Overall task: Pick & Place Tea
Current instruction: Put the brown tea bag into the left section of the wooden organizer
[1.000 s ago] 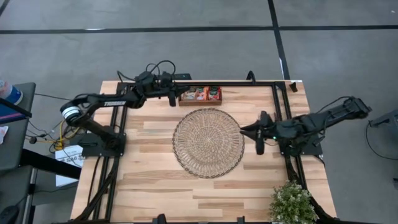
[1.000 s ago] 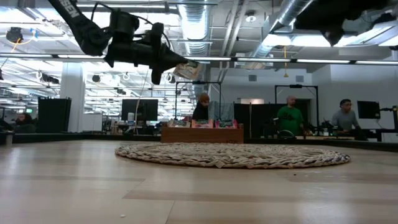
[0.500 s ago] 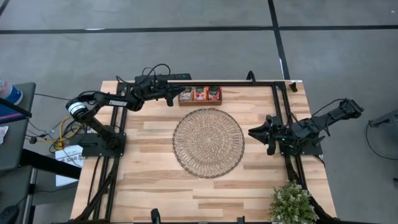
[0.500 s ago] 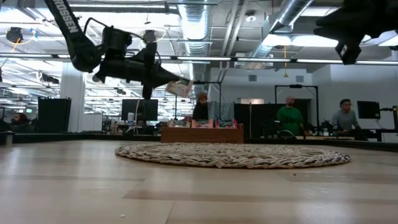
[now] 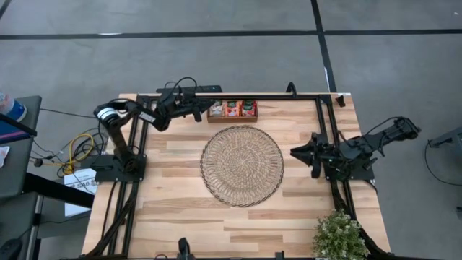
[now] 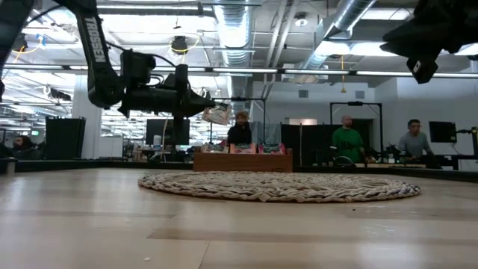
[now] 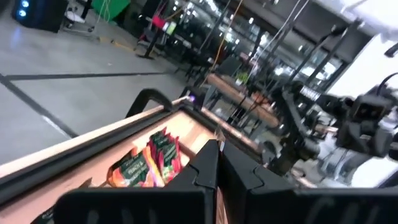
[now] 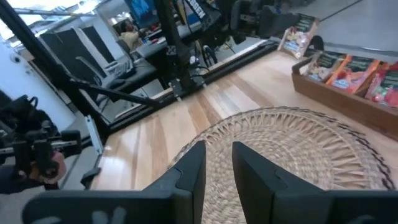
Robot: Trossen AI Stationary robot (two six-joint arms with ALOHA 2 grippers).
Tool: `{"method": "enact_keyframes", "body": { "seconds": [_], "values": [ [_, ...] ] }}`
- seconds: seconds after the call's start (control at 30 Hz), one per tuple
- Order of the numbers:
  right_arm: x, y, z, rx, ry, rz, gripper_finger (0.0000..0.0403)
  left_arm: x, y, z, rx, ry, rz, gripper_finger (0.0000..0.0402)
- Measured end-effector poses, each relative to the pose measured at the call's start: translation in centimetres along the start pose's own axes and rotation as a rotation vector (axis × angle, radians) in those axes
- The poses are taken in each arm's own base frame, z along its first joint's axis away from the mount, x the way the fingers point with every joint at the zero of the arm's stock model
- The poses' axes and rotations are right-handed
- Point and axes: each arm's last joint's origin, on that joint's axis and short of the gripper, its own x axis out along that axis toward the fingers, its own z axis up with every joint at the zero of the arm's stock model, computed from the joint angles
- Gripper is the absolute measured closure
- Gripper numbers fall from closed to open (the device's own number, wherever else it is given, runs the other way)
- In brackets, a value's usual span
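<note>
The left gripper (image 6: 211, 112), clamped on one pale tea sachet (image 6: 217, 114), hangs above the table's far-left side near the wooden tray (image 5: 232, 115), the woven mat (image 5: 242, 165) bare, the right gripper (image 5: 298, 152) idle, fingers slightly apart.

An open-plan lab or workshop office — exposed ducts (image 6: 246, 22) and strip lights are running overhead, people (image 6: 347, 138) are sitting at monitors (image 6: 166, 131) behind the bench (image 6: 224, 224) — bare concrete floor (image 5: 216, 65) all around.
</note>
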Motion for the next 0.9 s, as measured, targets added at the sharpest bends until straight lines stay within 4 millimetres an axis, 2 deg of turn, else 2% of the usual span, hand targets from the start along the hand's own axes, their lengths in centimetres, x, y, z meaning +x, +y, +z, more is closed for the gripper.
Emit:
{"method": "enact_keyframes", "body": {
  "seconds": [0.17, 0.4, 0.67, 0.9],
  "values": [
    [0.9, -0.9, -1.6, 0.006, 0.0, -0.018, 0.0333, 0.0, 1.0, -0.6, -0.056, -0.038, -0.014, 0.0401],
    [2.1, -2.3, -3.6, 0.053, -0.061, 0.093, 0.0333, -0.3, 1.6, -0.4, -0.077, -0.055, 0.012, 0.0401],
    [2.4, -3.0, -3.0, 0.03, -0.087, 0.152, 0.0333, -0.7, 3.2, -0.5, -0.159, -0.039, 0.163, 0.0401],
    [2.5, -3.5, -2.8, 0.032, -0.081, 0.165, 0.0333, 1.3, 3.8, 0.3, -0.096, 0.042, 0.194, 0.0401]
  ]
}}
